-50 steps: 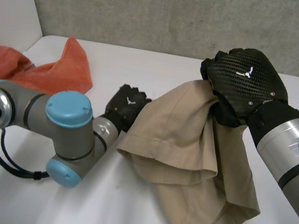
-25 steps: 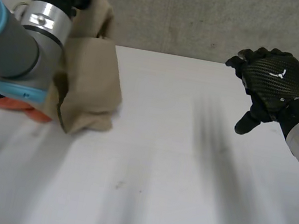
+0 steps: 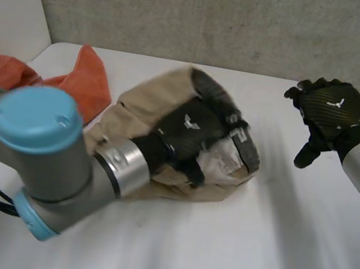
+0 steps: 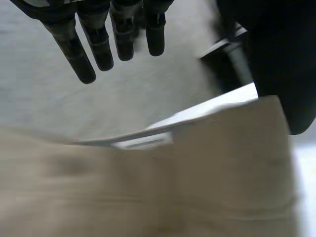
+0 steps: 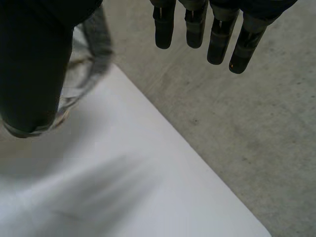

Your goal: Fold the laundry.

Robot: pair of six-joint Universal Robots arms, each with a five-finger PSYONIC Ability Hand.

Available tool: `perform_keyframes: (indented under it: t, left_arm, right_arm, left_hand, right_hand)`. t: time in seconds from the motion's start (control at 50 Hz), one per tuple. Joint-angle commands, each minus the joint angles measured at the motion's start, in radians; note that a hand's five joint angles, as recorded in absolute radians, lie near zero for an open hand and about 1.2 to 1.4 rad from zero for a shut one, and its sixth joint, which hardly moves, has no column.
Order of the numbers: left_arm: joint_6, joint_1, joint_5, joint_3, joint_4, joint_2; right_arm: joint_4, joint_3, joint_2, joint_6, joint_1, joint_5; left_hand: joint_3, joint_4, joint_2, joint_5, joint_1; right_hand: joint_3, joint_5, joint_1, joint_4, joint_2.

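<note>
Orange terry cloth (image 3: 70, 84): lying crumpled at the far left of the white table (image 3: 215, 252).
Tan cotton garment (image 3: 135, 109): sitting bunched mid-table, waistband showing.
Left hand (image 3: 191, 129): I am reaching over the garment, fingers straight, gripping nothing.
Right hand (image 3: 331, 109): I am holding it in the air, well apart, fingers relaxed, empty.
Progress: I am judging nothing folded; both pieces are waiting.
Count: one orange cloth, one garment.
</note>
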Motion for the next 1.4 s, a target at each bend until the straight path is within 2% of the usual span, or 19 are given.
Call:
perform_keyframes:
  t: [0.02,0.12,0.24,0.38,0.5,0.56,0.62,0.74,0.86,1.0,1.16,1.18,1.22,1.24,1.26,1.28,1.32,1.36,1.4]
  left_arm:
    - [0.002,0.113,-0.215,-0.054,0.003,0.136]
    - [0.008,0.155,-0.369,-0.151,-0.004,0.198]
    - [0.007,0.217,-0.470,-0.243,-0.004,0.241]
    - [0.007,0.336,-0.475,-0.261,-0.052,0.227]
    - [0.004,0.339,-0.470,-0.264,-0.193,0.147]
    - [0.004,0.331,-0.469,-0.264,-0.227,0.115]
    - [0.005,0.328,-0.469,-0.263,-0.242,0.084]
    - [0.007,0.308,-0.470,-0.234,-0.186,0.038]
    - [0.010,0.307,-0.475,-0.194,-0.094,-0.031]
    - [0.010,0.305,-0.469,-0.151,-0.049,-0.086]
    - [0.021,0.299,-0.433,-0.082,-0.052,-0.184]
    - [0.034,0.297,-0.432,-0.065,-0.050,-0.202]
    - [0.065,0.294,-0.432,-0.037,-0.050,-0.227]
    - [0.091,0.293,-0.435,-0.016,-0.052,-0.241]
    - [0.109,0.293,-0.443,-0.004,-0.050,-0.245]
    - [0.125,0.291,-0.444,0.005,-0.049,-0.245]
    - [0.160,0.284,-0.453,0.033,-0.055,-0.242]
    - [0.179,0.274,-0.455,0.035,-0.055,-0.232]
    - [0.188,0.262,-0.456,0.032,-0.057,-0.154]
  right_arm:
    - [0.004,0.002,0.034,-0.103,0.019,-0.010]
    - [-0.006,-0.007,0.078,-0.183,0.117,-0.007]
    - [-0.009,-0.084,0.134,-0.163,0.216,0.035]
    - [-0.012,-0.108,0.178,-0.167,0.297,0.026]
    - [-0.013,-0.087,0.233,-0.359,0.320,-0.049]
    - [-0.015,-0.081,0.256,-0.443,0.317,-0.055]
    - [-0.053,-0.090,0.289,-0.485,0.317,-0.058]
    - [-0.245,-0.096,0.313,-0.425,0.329,-0.034]
    - [-0.254,-0.125,0.304,-0.321,0.389,-0.007]
    - [-0.156,-0.166,0.298,-0.293,0.443,0.006]
    - [-0.026,-0.274,0.431,-0.304,0.469,0.011]
    - [0.000,-0.316,0.469,-0.312,0.467,0.032]
    - [0.004,-0.343,0.484,-0.312,0.467,0.060]
    - [0.004,-0.369,0.485,-0.309,0.467,0.100]
    - [0.004,-0.378,0.482,-0.305,0.466,0.118]
    - [0.002,-0.387,0.477,-0.299,0.464,0.141]
    - [-0.015,-0.403,0.445,-0.276,0.460,0.190]
    - [-0.027,-0.403,0.407,-0.250,0.455,0.206]
    - [-0.030,-0.401,0.337,-0.210,0.432,0.207]
  left_hand:
    - [-0.008,-0.008,-0.010,0.005,-0.016]
    - [-0.026,-0.025,-0.028,-0.012,-0.033]
    - [-0.049,-0.049,-0.051,-0.036,-0.057]
    - [-0.029,-0.028,-0.031,-0.016,-0.036]
    - [0.092,0.092,0.089,0.105,0.084]
    - [0.089,0.089,0.087,0.102,0.081]
    - [0.066,0.066,0.063,0.079,0.058]
    - [0.024,0.025,0.022,0.037,0.017]
    - [0.024,0.025,0.022,0.037,0.017]
    - [0.024,0.025,0.022,0.037,0.017]
    - [0.036,0.036,0.034,0.049,0.028]
    - [0.071,0.071,0.069,0.084,0.063]
    - [0.343,0.343,0.341,0.356,0.335]
    - [0.702,0.702,0.700,0.715,0.694]
    - [0.961,0.962,0.959,0.974,0.954]
    - [1.120,1.121,1.118,1.133,1.113]
    - [1.122,1.122,1.120,1.135,1.114]
    - [1.122,1.122,1.120,1.135,1.114]
    - [1.122,1.122,1.120,1.135,1.114]
  right_hand:
    - [-0.038,-0.067,-0.023,-0.055,-0.044]
    - [-0.038,-0.067,-0.023,-0.055,-0.044]
    - [-0.038,-0.067,-0.023,-0.055,-0.044]
    - [-0.038,-0.067,-0.023,-0.055,-0.044]
    - [0.119,0.090,0.134,0.101,0.112]
    - [0.110,0.082,0.125,0.093,0.104]
    - [0.002,-0.027,0.017,-0.015,-0.004]
    - [-0.031,-0.059,-0.016,-0.048,-0.037]
    - [-0.019,-0.048,-0.004,-0.036,-0.025]
    - [-0.007,-0.036,0.008,-0.025,-0.014]
    - [0.080,0.052,0.095,0.063,0.074]
    - [0.337,0.308,0.351,0.319,0.330]
    - [0.625,0.596,0.640,0.608,0.619]
    - [1.037,1.008,1.051,1.019,1.030]
    - [1.182,1.154,1.197,1.165,1.176]
    - [1.184,1.155,1.198,1.166,1.177]
    - [1.184,1.155,1.198,1.166,1.177]
    - [1.184,1.155,1.198,1.166,1.177]
    - [1.184,1.155,1.198,1.166,1.177]
